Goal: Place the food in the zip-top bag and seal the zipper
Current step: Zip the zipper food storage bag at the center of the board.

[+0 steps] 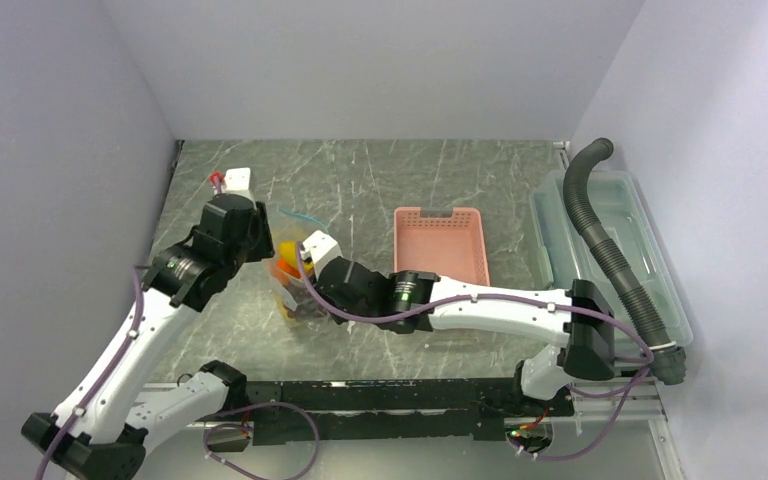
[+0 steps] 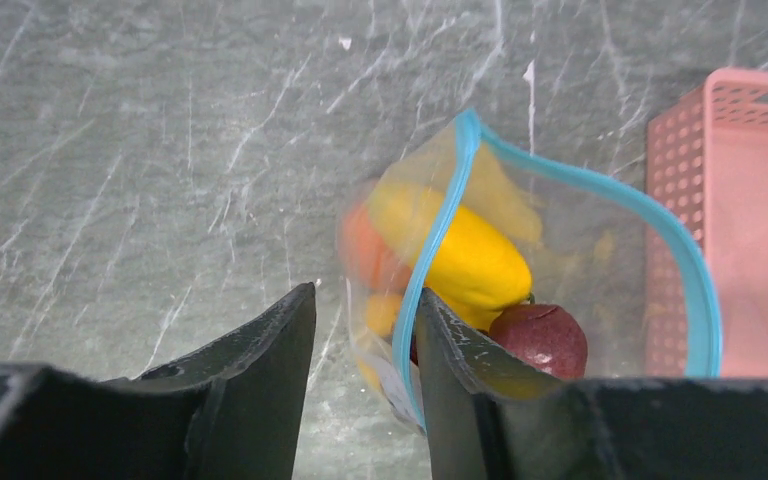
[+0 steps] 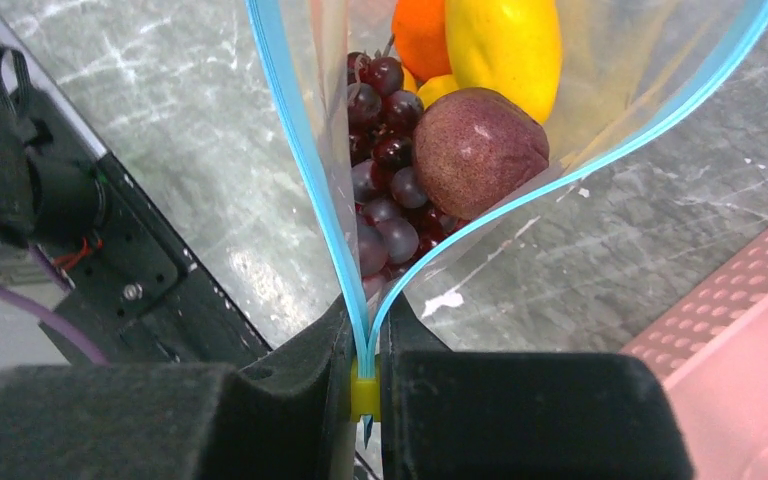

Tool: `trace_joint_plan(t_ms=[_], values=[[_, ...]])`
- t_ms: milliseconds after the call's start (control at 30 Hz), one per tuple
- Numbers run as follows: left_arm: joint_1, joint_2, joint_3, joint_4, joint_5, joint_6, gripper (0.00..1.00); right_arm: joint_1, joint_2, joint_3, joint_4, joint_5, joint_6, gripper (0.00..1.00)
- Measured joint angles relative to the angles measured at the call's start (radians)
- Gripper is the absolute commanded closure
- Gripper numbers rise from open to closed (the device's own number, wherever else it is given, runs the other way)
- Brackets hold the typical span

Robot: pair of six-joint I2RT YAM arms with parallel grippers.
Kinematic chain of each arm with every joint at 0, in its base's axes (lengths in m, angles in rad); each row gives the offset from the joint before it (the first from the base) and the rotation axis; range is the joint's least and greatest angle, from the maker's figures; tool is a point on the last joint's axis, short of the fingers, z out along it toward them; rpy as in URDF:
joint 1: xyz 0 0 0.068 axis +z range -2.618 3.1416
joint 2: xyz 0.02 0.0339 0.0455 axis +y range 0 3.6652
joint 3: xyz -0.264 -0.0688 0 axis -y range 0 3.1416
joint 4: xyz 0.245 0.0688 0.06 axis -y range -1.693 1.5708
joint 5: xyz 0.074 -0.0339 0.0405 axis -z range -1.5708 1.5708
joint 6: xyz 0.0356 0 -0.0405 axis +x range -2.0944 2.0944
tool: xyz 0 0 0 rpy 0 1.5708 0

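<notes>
1. bag (image 2: 600,240) sits on table (image 1: 380,180) btwn the two grippers, left of pink basket (image 1: 440,212). Mouth is open: the zipper (image 3: 300,150) strips split into a V.
2. R gripper (image 3: 365,320): jaws pressed together on the zipper end where both strips meet. Small yellow bit in the pinch, maybe a slider, can't tell.
3. L gripper (image 2: 365,295): jaws spread, gripping nothing. One zipper strip runs down thru the gap, close to the finger on the right of the wrist view. Touching or not, can't tell, that area is blurred.
4. food (image 1: 285,268) is all inside the bag: grapes (image 3: 385,160), orange (image 3: 422,35), yellow pieces (image 3: 505,45), plus a round dark-red fruit (image 3: 480,150) lying against the grapes.
5. Clear bin (image 1: 650,290) at far right of table, w/ grey hose (image 1: 600,230) lying over it.
</notes>
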Motion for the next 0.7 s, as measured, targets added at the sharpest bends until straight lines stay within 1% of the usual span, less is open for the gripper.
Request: trace_joint_plan(t_ms=[133,233,367,567,700], values=[[0.001,-0.069,-0.008,0.028,0.000,0.014,0.45,0.000,-0.056,-0.024,-0.035,-0.035,-0.058,1.00],[0.001,-0.121,-0.033,0.057,0.011,0.037,0.34,0.000,-0.090,-0.026,-0.060,-0.063,-0.102,1.00],[0.001,-0.184,-0.070,0.096,0.056,0.079,0.25,0.000,-0.128,-0.020,-0.110,-0.101,-0.163,1.00],[0.001,-0.267,-0.087,0.159,0.192,0.155,0.18,0.000,-0.156,0.017,-0.208,-0.195,-0.245,1.00],[0.001,-0.311,-0.094,0.199,0.335,0.202,0.16,0.000,-0.196,0.037,-0.275,-0.264,-0.281,1.00]])
